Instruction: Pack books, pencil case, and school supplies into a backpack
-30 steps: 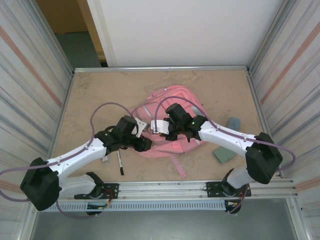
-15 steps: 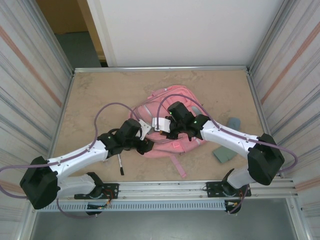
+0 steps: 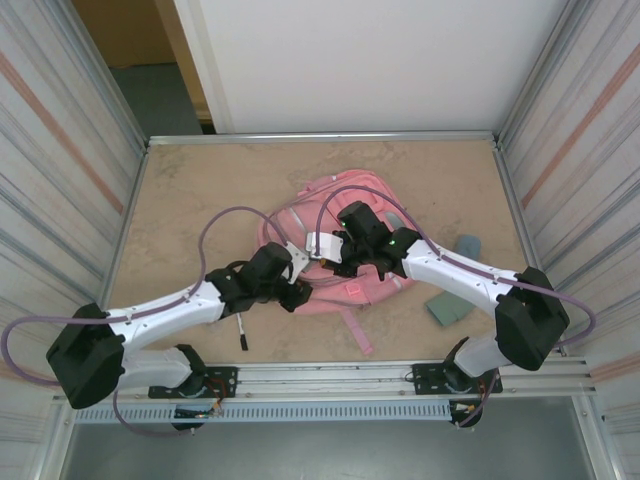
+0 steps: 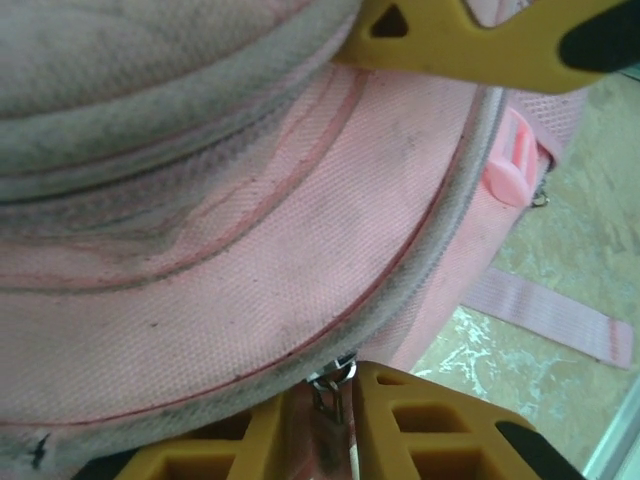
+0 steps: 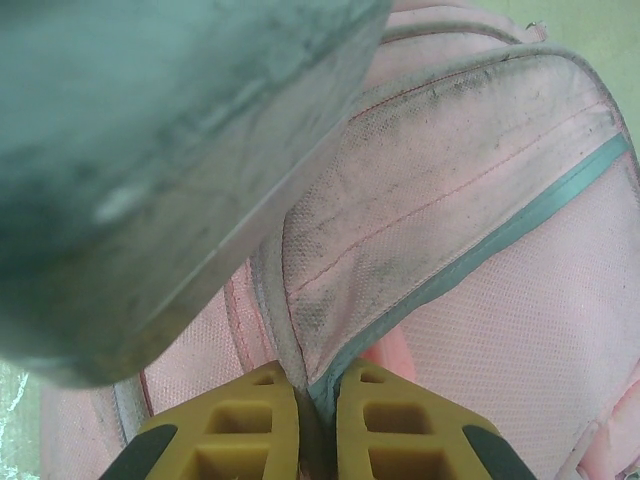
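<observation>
Between the two pairs of fingers: the backpack [image 3: 350, 292], apparently still zipped.
Left gripper [image 4: 326, 384] is pinched nearly closed on the zip pull [image 4: 335, 393] at the bag's edge. Right gripper [image 5: 318, 386] clamps tight on a front-panel seam. Both arms reach in low, wrists almost meeting. Off to the side of the fingers, the pen [image 3: 241, 328] and flat piece [image 3: 446, 311] lie on the table [image 3: 200, 190], so packing looks unstarted.
</observation>
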